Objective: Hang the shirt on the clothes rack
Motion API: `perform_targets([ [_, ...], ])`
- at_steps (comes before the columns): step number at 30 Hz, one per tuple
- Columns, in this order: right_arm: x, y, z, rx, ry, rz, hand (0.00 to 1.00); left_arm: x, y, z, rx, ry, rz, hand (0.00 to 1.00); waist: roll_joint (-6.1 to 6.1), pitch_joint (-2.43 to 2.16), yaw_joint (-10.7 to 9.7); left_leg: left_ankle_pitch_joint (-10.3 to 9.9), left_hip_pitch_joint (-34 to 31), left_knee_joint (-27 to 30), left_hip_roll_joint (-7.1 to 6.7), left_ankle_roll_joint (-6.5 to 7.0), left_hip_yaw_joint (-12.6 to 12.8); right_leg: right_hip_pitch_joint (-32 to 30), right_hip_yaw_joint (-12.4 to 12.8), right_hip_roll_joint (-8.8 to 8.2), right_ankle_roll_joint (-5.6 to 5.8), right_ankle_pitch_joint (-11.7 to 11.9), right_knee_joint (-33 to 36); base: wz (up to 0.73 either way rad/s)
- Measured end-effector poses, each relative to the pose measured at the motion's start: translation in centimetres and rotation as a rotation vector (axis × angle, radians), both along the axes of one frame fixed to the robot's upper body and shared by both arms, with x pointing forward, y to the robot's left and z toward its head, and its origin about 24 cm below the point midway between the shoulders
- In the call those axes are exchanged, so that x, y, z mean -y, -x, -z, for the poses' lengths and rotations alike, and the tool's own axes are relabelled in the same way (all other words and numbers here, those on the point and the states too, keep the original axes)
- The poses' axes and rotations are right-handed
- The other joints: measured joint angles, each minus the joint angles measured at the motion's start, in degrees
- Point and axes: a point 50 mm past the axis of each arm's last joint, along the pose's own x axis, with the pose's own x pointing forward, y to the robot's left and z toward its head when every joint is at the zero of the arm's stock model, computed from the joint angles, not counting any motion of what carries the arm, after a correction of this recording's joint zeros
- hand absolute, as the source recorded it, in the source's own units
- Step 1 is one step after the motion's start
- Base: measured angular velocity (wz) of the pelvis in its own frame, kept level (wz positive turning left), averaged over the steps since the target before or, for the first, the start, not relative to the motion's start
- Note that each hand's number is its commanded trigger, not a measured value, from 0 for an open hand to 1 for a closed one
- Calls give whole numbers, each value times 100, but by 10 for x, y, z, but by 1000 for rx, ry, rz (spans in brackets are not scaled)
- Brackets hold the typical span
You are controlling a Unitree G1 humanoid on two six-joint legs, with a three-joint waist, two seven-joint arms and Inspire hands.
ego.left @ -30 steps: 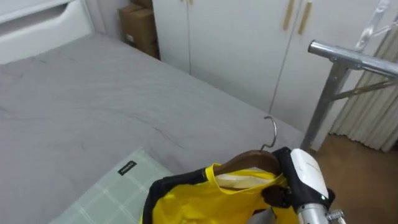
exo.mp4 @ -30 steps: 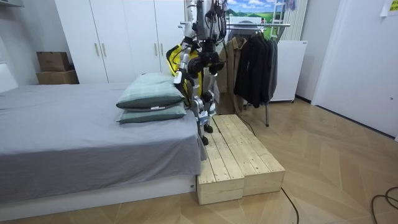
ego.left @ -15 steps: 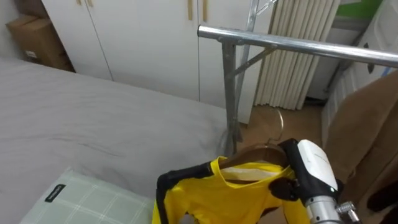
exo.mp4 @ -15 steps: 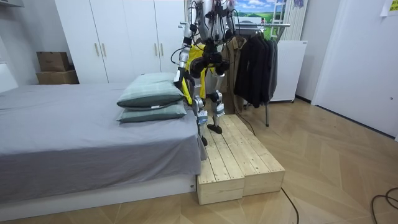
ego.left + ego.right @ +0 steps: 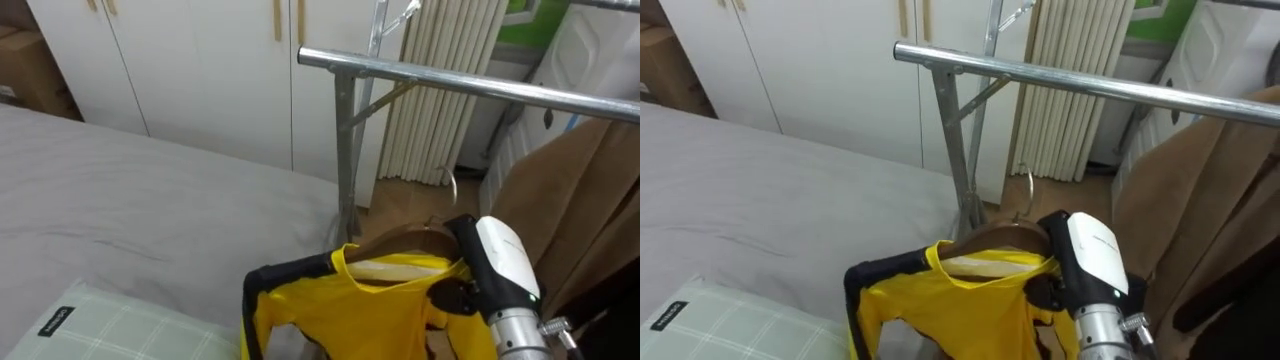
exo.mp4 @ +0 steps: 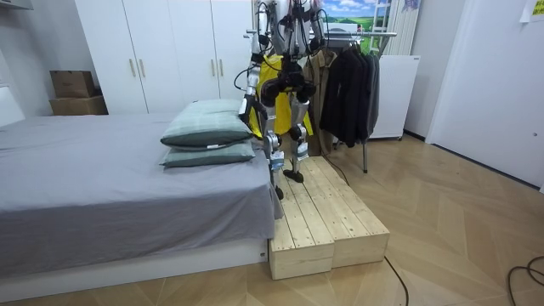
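Below the rail point(image 5: 450, 80), the right hand point(image 5: 497, 262) is clamped on the hanger point(image 5: 400, 241) carrying the yellow shirt point(image 5: 360, 310); its hook point(image 5: 454, 188) hangs lower than the rail, so a short lift could knock it; the nearby coat point(image 5: 560, 220) may snag the shirt.

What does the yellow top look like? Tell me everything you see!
The yellow top is bright yellow cloth with black trim on one side and a paler lining at the neck. It hangs on a brown wooden hanger with a thin metal hook. The robot's right hand grips its shoulder, below the clothes rack's metal rail, hook not yet on.
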Motion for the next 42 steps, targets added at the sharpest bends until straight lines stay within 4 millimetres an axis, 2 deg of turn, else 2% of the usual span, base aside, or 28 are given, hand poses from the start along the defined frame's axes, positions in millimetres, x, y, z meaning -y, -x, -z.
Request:
perform_targets([
  [11, -1, 0, 1, -15, -61, 20, 100, -1, 2, -1, -4, -18, -2, 0, -45, -8, 18, 25, 5, -36, -10, -13, -89, 21, 20, 26, -23, 33, -44, 0],
  [20, 26, -2, -4, -23, -135, 104, 100, 1, 7, 0, -18, -12, -17, 0, -45, -12, -10, 27, 96, -92, -11, -13, -116, 82, -15, 26, -31, 25, -45, 1],
  [25, 42, -3, -10, 2, -142, 157, 100, -1, 10, -1, -14, -16, -47, 0, -62, -22, -106, 28, 102, -90, -13, -12, -179, 118, -32, 25, -34, 25, -35, 3],
  [27, 48, -7, -16, 23, -179, 179, 100, -2, 14, -2, -15, -18, -61, 0, -92, -19, -198, 28, 106, -82, -14, -12, -180, 122, -28, 25, -34, 25, -42, 0],
  [33, 57, -8, -15, 32, -248, 233, 100, -6, 14, -3, -9, -32, -72, 0, -230, 6, -219, 28, 92, -61, -28, -10, -226, 122, -28, 27, -30, 21, -51, 0],
  [35, 60, -11, -14, 28, -268, 248, 100, -7, 14, -4, -7, -34, -71, 0, -259, 2, -228, 27, 60, -36, -28, -9, -230, 105, -26, 26, 10, -4, -60, 0],
  [42, 72, -19, -24, 51, -236, 265, 100, -8, 14, -4, 7, -20, -86, 0, -252, 0, -216, 27, 30, -36, -23, -10, -230, 97, -26, 24, -21, 44, -116, 0],
])
